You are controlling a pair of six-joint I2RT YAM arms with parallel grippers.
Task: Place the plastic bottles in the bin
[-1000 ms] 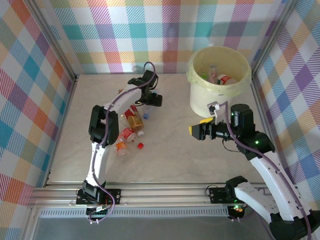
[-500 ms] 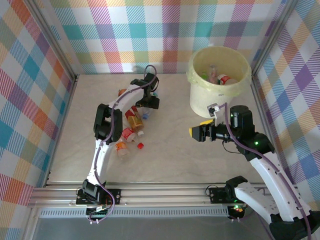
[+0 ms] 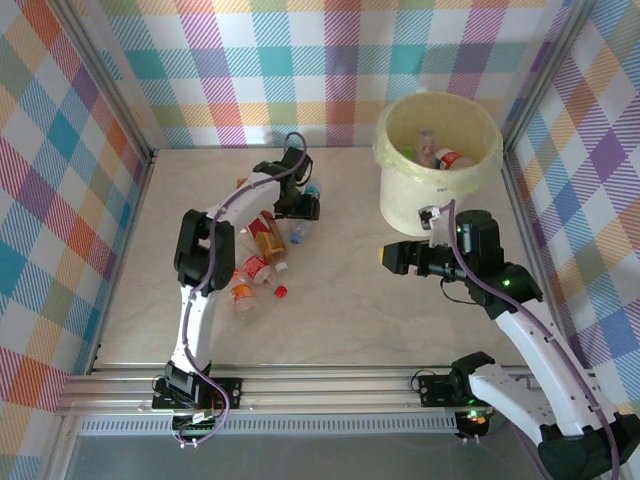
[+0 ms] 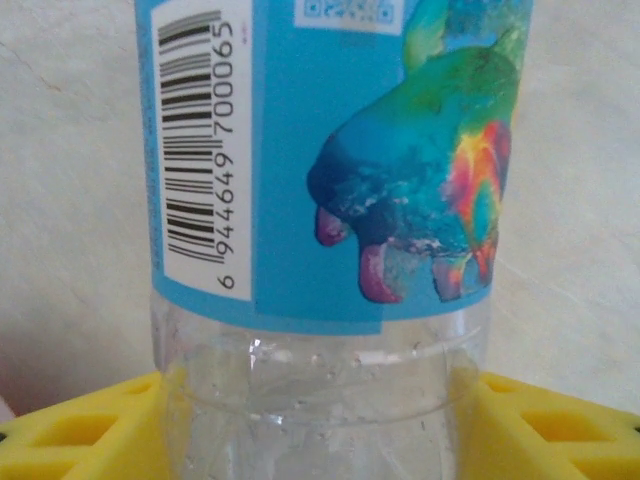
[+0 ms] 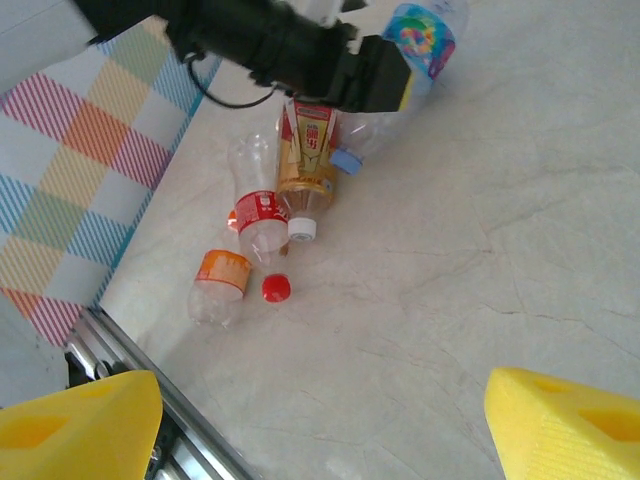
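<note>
In the top view the left arm stretches from the bottom left to the upper centre. Its left gripper has yellow fingers pressed against both sides of a blue-labelled bottle. The right arm bends in from the lower right, and its right gripper points left at centre right, jaws wide apart and empty.

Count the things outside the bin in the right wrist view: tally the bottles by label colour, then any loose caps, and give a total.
blue-label bottle: 1
red-and-yellow-label bottle: 1
red-label bottle: 1
orange-label bottle: 1
loose red cap: 1
Total: 5
</note>
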